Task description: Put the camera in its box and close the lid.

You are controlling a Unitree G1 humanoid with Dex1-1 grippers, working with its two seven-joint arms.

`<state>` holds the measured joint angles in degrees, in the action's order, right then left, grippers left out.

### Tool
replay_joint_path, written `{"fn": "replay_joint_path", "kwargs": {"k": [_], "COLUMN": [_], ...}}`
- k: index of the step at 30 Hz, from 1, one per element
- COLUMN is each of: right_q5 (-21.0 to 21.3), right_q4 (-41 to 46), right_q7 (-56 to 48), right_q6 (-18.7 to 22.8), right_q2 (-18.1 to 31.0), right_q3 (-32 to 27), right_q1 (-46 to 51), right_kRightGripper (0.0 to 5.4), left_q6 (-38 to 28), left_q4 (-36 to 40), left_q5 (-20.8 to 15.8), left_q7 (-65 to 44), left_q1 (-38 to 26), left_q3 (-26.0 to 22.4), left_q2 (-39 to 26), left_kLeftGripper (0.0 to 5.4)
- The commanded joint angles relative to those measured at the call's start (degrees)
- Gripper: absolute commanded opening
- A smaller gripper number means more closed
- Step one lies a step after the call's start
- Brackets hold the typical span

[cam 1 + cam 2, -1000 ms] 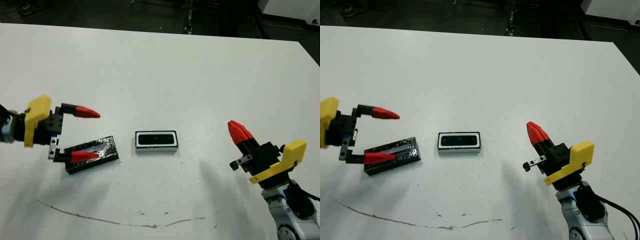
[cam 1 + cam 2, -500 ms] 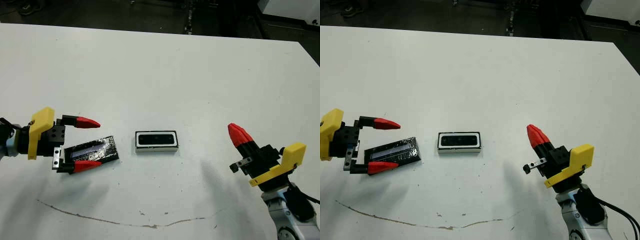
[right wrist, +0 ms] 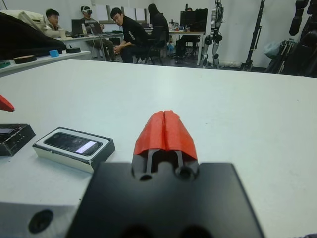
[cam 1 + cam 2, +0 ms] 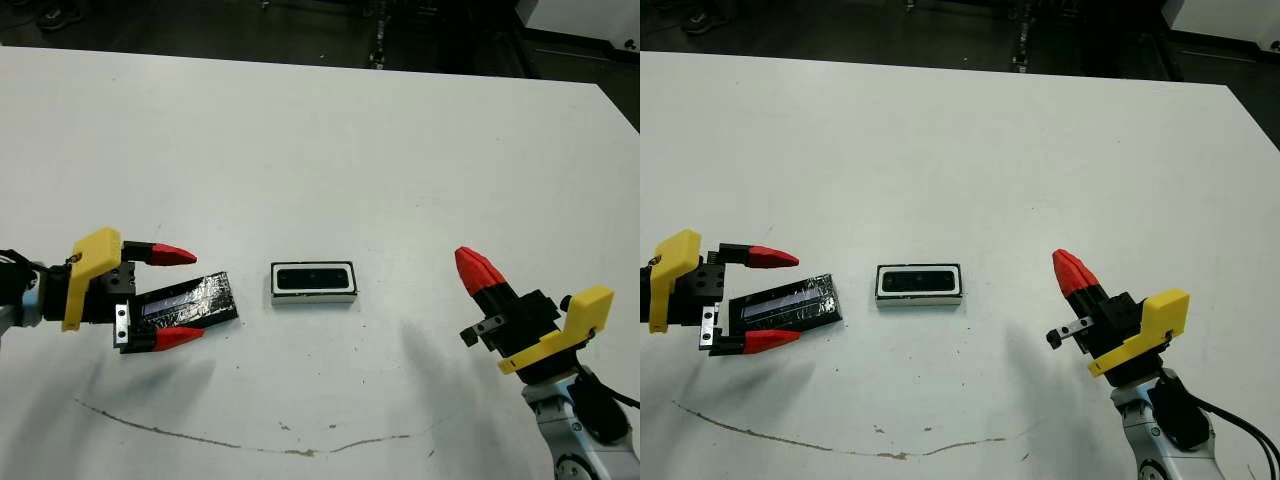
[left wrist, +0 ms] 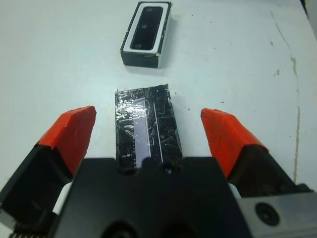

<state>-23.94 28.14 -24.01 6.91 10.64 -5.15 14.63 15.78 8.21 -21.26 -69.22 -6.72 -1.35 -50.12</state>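
left gripper (image 4: 178, 296) lowered, spread astride lid (image 4: 186, 303)

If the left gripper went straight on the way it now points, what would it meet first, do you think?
The lid, most likely: it lies on the table directly ahead, between the open fingers of the left gripper. Past it in the same line sits the box with the camera inside. How high the fingers ride is unclear.

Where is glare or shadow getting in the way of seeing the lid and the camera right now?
Left wrist view: the lid carries crinkly silver glare down its middle, edges still clear. Right wrist view: the camera in the box shows a pale sheen. Left eye view: soft shadows lie on the table under both pincers, left and right, neither covering box nor lid.
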Motion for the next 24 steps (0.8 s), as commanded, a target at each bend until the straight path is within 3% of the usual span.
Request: {"fn": "replay_joint_path", "kwargs": {"k": [1,24], "right_q5": [0.1,0.3], "right_q4": [-0.1,0.0], "right_q7": [0.1,0.3], "right_q6": [-0.1,0.0], "right_q2": [0.7,0.9], "right_q3": [-0.1,0.0], "right_q1": [0.8,1.0], "right_kRightGripper": [0.01,0.01], "left_q6": [1.3,9.1], "left_q4": [1.6,2.6], "left_q5": [0.9,2.0], "left_q7": [1.0,0.4], "left_q1": [1.2,-0.2], "left_q3": [-0.5,1.0], "left_q2": [-1.5,-4.0], "left_kLeftGripper": [5.40,5.40]}}
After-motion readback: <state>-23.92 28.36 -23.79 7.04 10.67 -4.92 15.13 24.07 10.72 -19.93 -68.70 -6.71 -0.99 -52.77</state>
